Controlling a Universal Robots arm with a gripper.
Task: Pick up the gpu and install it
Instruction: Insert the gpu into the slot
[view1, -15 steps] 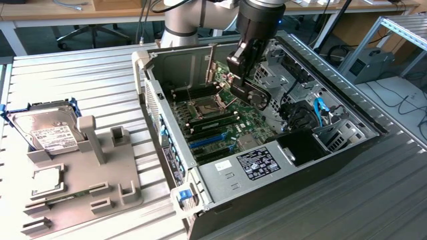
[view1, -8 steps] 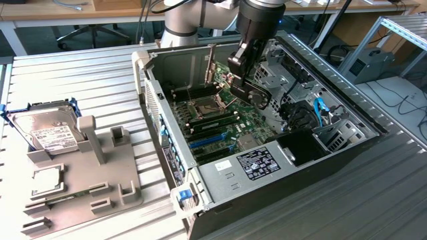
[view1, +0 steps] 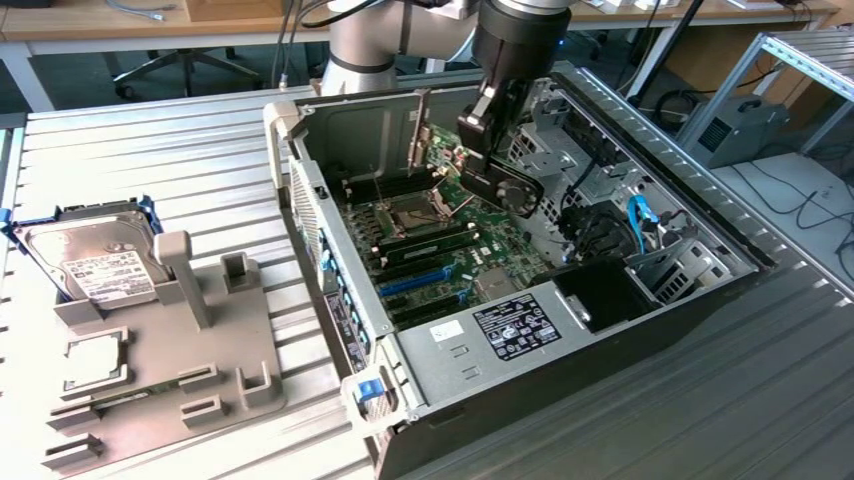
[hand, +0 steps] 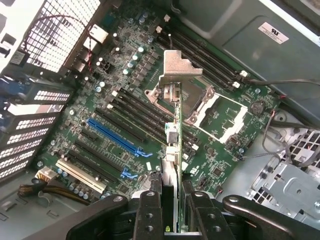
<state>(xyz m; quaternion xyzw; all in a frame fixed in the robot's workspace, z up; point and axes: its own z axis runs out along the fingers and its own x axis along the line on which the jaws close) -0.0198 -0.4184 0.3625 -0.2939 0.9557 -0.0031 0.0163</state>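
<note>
Exterior view: the black two-fingered gripper (view1: 489, 140) on the grey robot arm hangs at about twelve o'clock, inside the open grey metal computer case (view1: 304, 190). Its fingers are pinched on the gpu (view1: 513, 188), a slim dark expansion card with a silver metal end bracket. The card is held in the air, tilted, above the green motherboard (view1: 447, 250) and clear of it.

Seen from the wrist view, the gripper (hand: 173, 202) clamps the gpu (hand: 173, 137) between its two black fingers (hand: 149, 212). The card is seen edge-on, running away from the camera, with the silver bracket at its far end. That bracket hovers over the square metal-framed processor socket (hand: 217, 110). The long blue expansion slot (hand: 114, 136) lies beside the card on the motherboard (hand: 95, 95), apart from it and with nothing seated in it.

Back in the exterior view, a silver boxy hard drive with a white label (view1: 87, 262) sits at nine o'clock on the slatted metal table (view1: 160, 150). A grey plastic fixture tray (view1: 214, 350) lies at eight o'clock, with a small square silver processor chip (view1: 94, 360) resting on it.
</note>
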